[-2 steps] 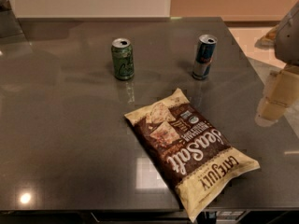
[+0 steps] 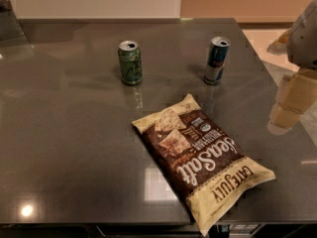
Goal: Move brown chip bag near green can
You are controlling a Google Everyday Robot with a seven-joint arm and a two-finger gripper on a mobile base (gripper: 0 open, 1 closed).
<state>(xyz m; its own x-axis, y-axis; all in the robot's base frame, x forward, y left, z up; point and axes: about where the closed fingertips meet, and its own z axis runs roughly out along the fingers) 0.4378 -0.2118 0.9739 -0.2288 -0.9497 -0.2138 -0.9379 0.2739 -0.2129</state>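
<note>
The brown chip bag [image 2: 200, 157] lies flat on the dark table [image 2: 64, 133], slanting from the middle toward the front right edge, with its "Sea Salt" script facing up. The green can [image 2: 130, 62] stands upright at the back, left of centre, about a hand's width up and left of the bag's far end. My gripper [image 2: 292, 100] hangs at the far right edge of the view, above the table's right side. It is well right of the bag and touches nothing.
A taller blue-and-silver can [image 2: 216, 60] stands upright at the back, right of the green can and just behind the bag's top end. The table's right edge runs under my gripper, with a pale floor [image 2: 267, 43] beyond.
</note>
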